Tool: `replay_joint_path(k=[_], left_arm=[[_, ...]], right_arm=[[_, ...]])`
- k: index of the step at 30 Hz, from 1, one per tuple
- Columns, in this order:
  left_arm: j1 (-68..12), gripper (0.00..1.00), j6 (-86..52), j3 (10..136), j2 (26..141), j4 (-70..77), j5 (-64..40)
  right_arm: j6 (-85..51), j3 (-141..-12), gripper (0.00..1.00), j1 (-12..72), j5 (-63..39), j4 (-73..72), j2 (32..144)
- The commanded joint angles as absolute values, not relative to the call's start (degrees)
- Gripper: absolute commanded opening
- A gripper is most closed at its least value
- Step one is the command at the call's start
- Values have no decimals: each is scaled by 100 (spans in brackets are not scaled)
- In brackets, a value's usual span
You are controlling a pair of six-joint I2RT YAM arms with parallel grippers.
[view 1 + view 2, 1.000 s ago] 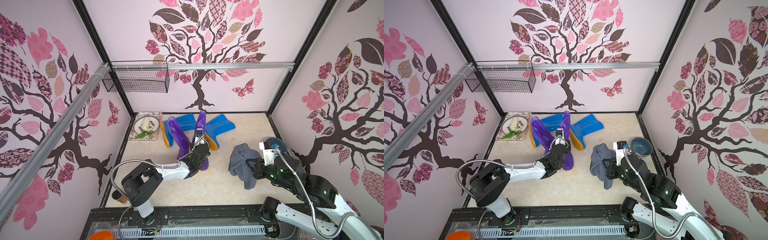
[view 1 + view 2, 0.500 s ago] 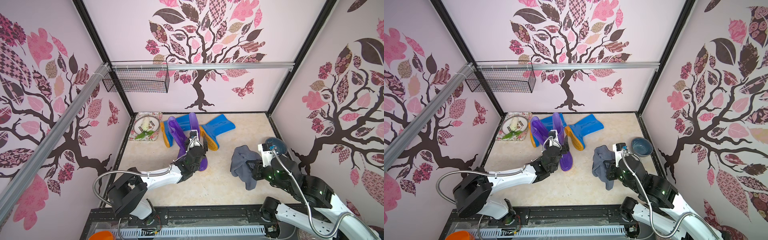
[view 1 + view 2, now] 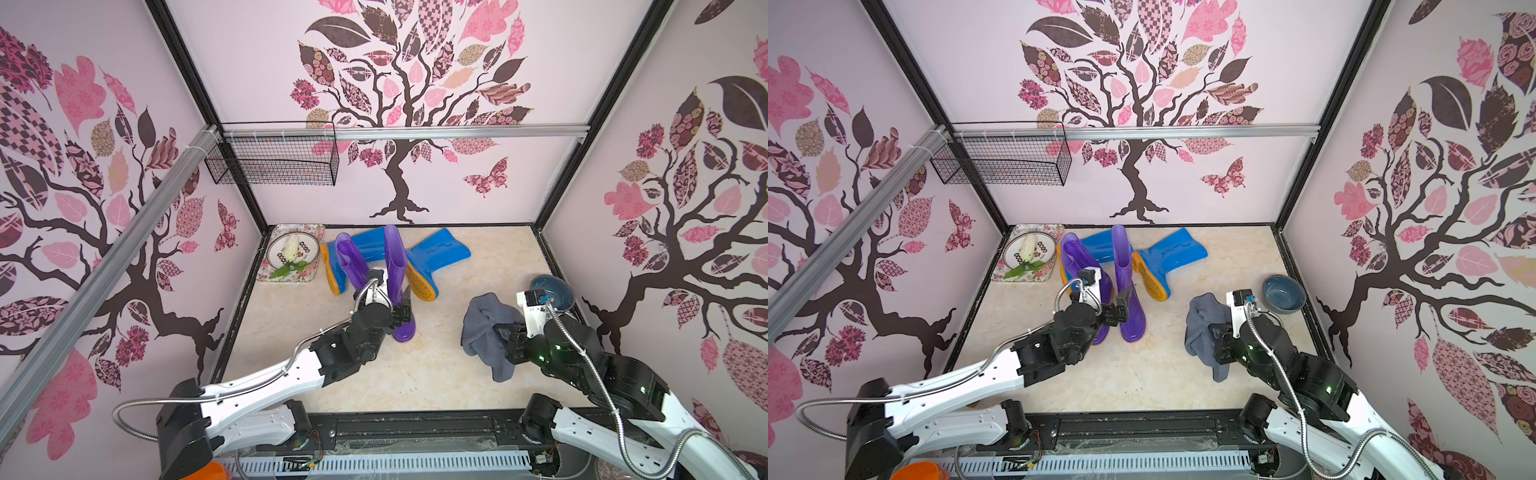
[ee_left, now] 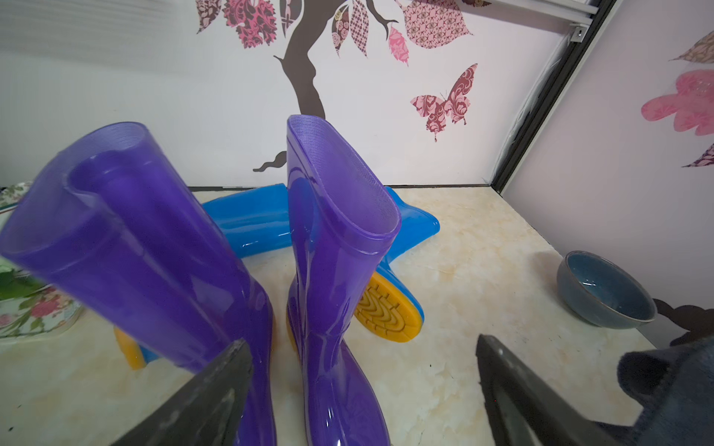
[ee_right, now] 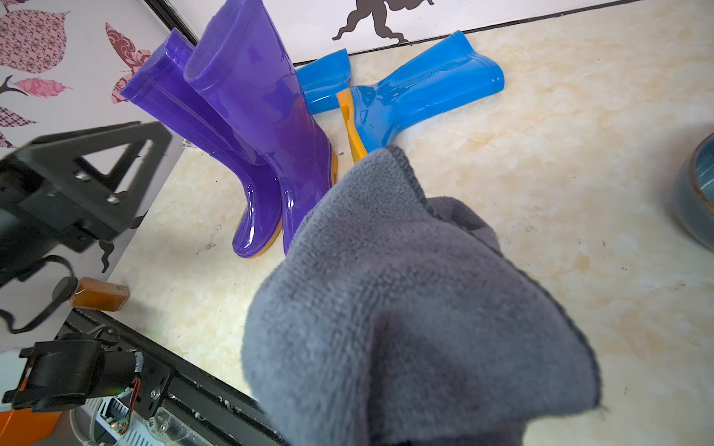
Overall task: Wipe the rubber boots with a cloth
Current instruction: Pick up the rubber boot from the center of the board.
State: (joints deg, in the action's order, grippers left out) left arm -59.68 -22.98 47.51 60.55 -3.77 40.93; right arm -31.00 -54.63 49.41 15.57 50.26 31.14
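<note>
left gripper: jaws stood wide apart either side of the right purple boot's foot, gripping nothing.
right gripper: clamped on the cloth, which hung bunched to the right of the boots, apart from them.
boots: both purple ones upright, side by side; blue boots lay flat behind.
tipping risk: unheld, an upright boot would likely topple under a sideways wipe.
knock risk: a left finger could clip the shaft.
</note>
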Motion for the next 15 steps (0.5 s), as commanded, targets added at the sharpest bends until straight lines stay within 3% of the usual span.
replay_joint_path(k=[1, 7, 15], left_arm=[[-5985, 94, -2990, 5298, 5599, -2266, 4198], [-5399, 95, -4104, 5631, 4832, -4502, 3542], [-3754, 97, -4230, 5805, 4606, -5687, 2361]], right_arm=[[-2901, -5561, 0, 4931, 1595, 4905, 2943], [-2751, -5607, 0, 4933, 1637, 4894, 2750], [-2737, -5476, 0, 4935, 1537, 4838, 2588]])
